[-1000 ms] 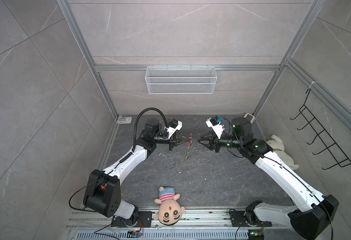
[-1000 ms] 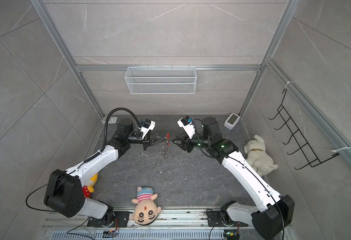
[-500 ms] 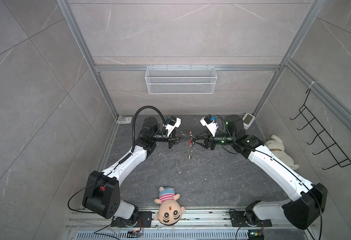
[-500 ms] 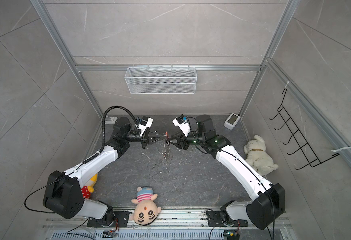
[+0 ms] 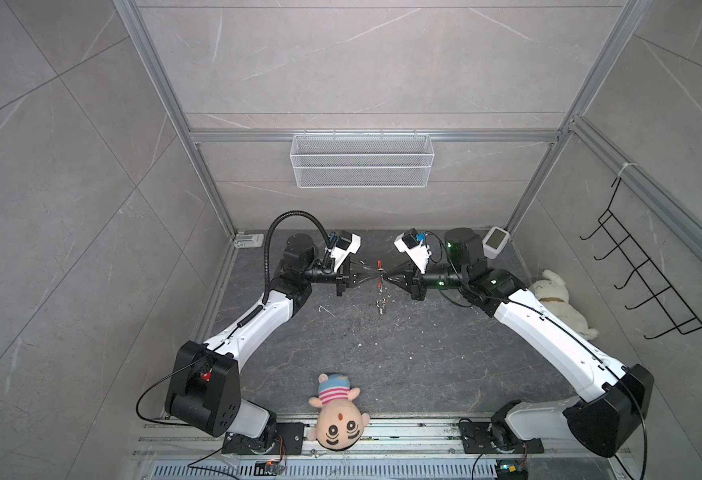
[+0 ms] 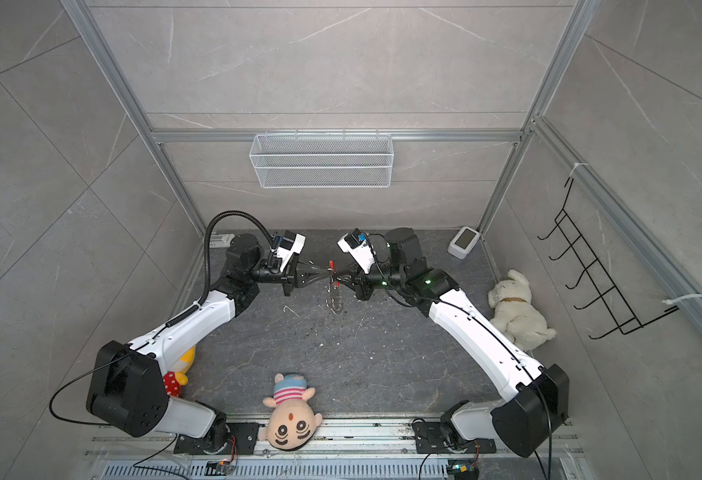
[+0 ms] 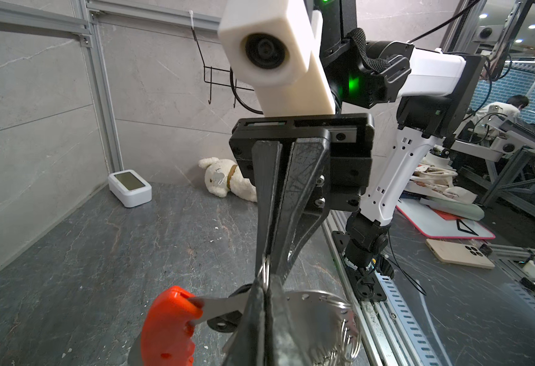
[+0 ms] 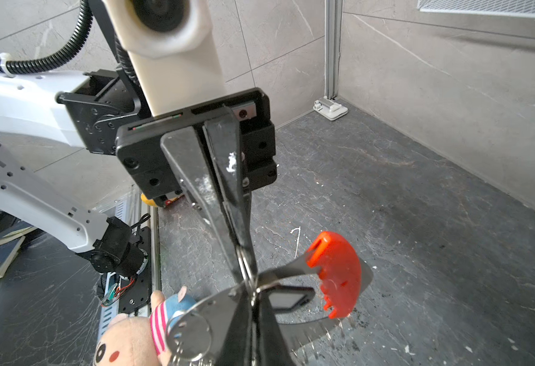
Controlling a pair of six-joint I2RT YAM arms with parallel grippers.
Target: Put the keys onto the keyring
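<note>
left hand (image 5: 373, 279): clamped on keyring (image 5: 379, 266) | right hand (image 5: 387, 279): clamped on keyring

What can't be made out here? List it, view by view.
Keys: too small in both top views; partly behind the right pincer in the right wrist view.
Keyring: blurred, cut off by the frame edge in the left wrist view.
Yellow toy: mostly behind the left arm in a top view.

Dark floor (image 5: 382, 353) holds plush dog (image 5: 557, 301), white device (image 5: 495, 242), bent wire (image 5: 325, 309)
</note>
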